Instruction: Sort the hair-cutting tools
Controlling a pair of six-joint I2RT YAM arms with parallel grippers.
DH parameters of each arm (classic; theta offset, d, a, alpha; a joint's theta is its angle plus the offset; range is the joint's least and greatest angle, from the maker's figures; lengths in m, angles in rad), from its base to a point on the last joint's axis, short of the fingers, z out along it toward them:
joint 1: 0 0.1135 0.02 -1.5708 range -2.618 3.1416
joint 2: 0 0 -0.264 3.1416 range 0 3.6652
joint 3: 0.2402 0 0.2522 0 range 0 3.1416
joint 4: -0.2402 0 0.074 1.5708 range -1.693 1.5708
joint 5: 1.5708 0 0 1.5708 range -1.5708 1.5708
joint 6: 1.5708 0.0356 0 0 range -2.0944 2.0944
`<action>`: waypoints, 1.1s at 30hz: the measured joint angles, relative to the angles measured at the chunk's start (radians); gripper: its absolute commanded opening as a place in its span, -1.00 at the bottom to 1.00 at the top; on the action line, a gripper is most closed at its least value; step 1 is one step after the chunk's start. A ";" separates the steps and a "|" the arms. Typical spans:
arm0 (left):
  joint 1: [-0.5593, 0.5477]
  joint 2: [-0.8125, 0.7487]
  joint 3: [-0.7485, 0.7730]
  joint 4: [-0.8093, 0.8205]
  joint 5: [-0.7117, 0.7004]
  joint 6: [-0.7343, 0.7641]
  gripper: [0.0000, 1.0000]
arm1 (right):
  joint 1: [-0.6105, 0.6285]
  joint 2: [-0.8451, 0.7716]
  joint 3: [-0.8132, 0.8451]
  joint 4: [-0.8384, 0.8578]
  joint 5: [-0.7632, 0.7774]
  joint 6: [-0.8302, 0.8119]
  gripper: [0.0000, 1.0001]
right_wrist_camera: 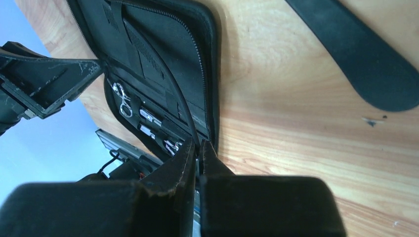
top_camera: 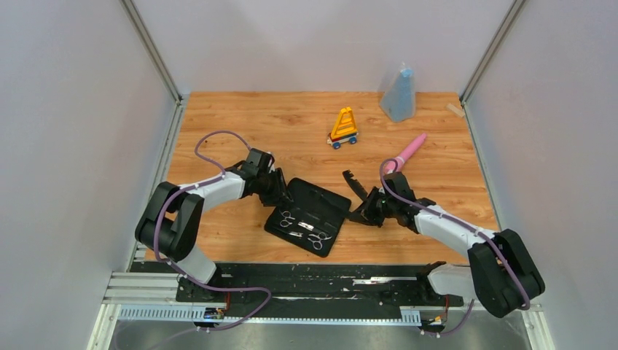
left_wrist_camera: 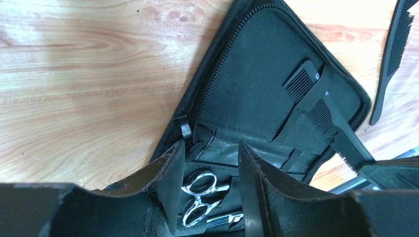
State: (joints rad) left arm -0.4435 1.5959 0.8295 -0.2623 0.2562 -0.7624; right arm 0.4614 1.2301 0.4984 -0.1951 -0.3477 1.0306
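Holding a comb over the case's right rim, the right gripper has its fingers pressed together on the comb's end. The left gripper hovers over the case's left side, fingers half spread with nothing between them, directly above the ring handles of the scissors. Both scissors, 2 in all, lie in the lower half of the case. 1 tucked comb sits under a strap in the upper half, and 1 loose comb lies on bare wood just beyond the right rim.

The step looks like putting the held comb into the case's upper half. Lifting the rim would likely tilt the case and shift the scissors.

The right rim is crowded, with gripper and loose comb close together. Open wood lies left of and behind the case. The toy and wand are well apart at the back, and the case's near corner sits close to the table's front edge
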 measured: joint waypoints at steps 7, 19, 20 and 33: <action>-0.012 -0.001 0.002 -0.020 -0.008 0.005 -0.03 | 0.000 0.124 0.091 0.016 0.017 -0.087 -1.00; -0.019 -0.038 0.050 -0.164 -0.161 0.023 0.09 | -0.002 0.240 0.251 -0.029 -0.001 -0.361 -1.00; -0.010 -0.037 0.063 -0.174 -0.177 0.025 0.09 | -0.002 0.240 0.255 -0.037 -0.002 -0.374 -1.00; 0.018 0.159 0.235 -0.170 -0.228 0.076 -0.17 | -0.002 0.172 0.278 -0.155 -0.028 -0.510 -1.00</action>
State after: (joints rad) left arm -0.4255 1.7550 1.0645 -0.4324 0.0280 -0.6868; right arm 0.4595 1.4025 0.7769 -0.3504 -0.3756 0.5201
